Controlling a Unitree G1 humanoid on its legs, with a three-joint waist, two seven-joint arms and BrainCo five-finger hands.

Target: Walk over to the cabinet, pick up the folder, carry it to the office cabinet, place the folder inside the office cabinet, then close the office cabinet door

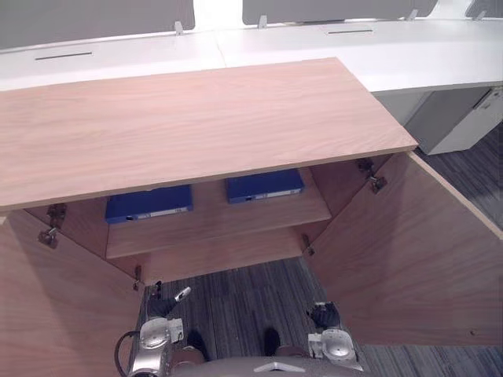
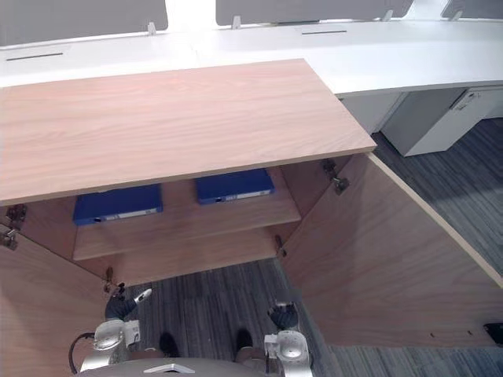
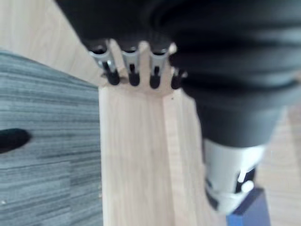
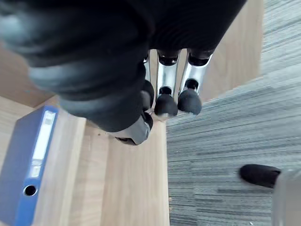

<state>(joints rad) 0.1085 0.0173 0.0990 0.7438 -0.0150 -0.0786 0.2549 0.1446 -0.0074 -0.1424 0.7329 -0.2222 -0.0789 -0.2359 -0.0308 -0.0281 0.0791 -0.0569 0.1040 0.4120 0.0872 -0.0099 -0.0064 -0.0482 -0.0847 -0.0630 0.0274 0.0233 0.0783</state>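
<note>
Two blue folders lie flat on the shelf [image 1: 220, 228] inside the open wooden cabinet, one to the left [image 1: 149, 203] and one to the right [image 1: 265, 184]. My left hand [image 1: 167, 305] hangs low over the carpet in front of the cabinet, its fingers [image 3: 132, 70] straight and holding nothing. A folder corner [image 3: 249, 213] shows past its thumb. My right hand [image 1: 324, 316] also hangs low, near the right door, with relaxed empty fingers [image 4: 165, 96]. The right wrist view takes in a blue folder [image 4: 28, 169] with a white spine label on the shelf.
The cabinet's wide top [image 1: 196, 126] overhangs the shelf. Both doors stand swung out towards me, the left door [image 1: 55, 314] and the right door [image 1: 409, 259], with grey carpet [image 1: 236, 302] between them. White desks [image 1: 393, 47] and a white pedestal [image 1: 464, 118] stand behind.
</note>
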